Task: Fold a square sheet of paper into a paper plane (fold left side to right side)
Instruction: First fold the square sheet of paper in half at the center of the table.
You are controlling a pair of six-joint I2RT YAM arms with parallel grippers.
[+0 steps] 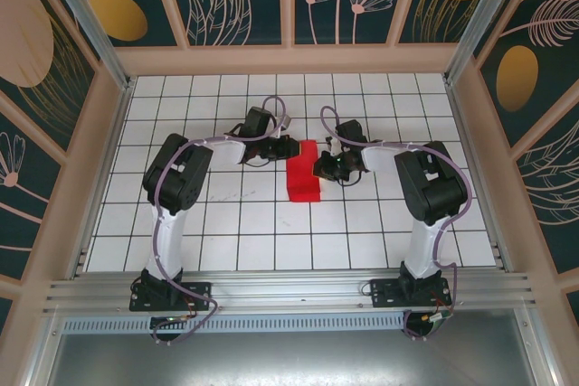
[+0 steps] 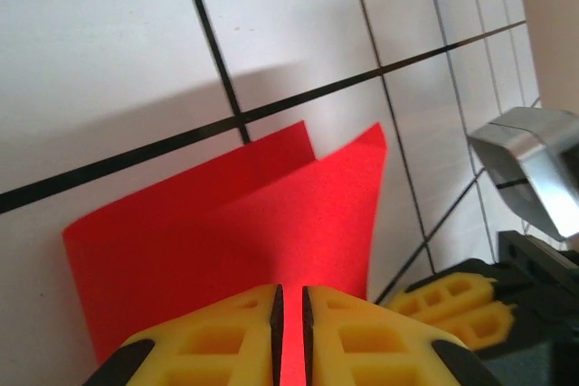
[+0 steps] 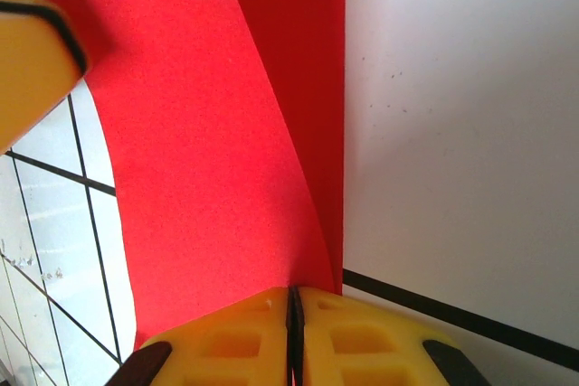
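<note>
1. While the fold is only half made, the left claw [image 2: 289,314] has its yellow fingers [image 2: 208,341] drawn almost together, and the thin slit between them shows red. I judge that it is not pinching the square sheet of paper [image 2: 271,214], which spreads away just ahead of its tips. The left half has already swung over toward the right.
2. Between the two claws the sheet lies doubled, with an upper layer bowing loosely above a lower one. Their far corners are not matched, so by my reading no crease has been pressed yet.
3. The right claw [image 3: 291,314] has its fingers pressed tight together. They nip the paper right at the tips, where the curved upper layer and the flat lower strip meet. That grip likely anchors the right side so the sheet cannot slide while the other claw works over the fold. Ahead and to the left of these tips, the other claw's yellow finger sits close above the paper.
</note>
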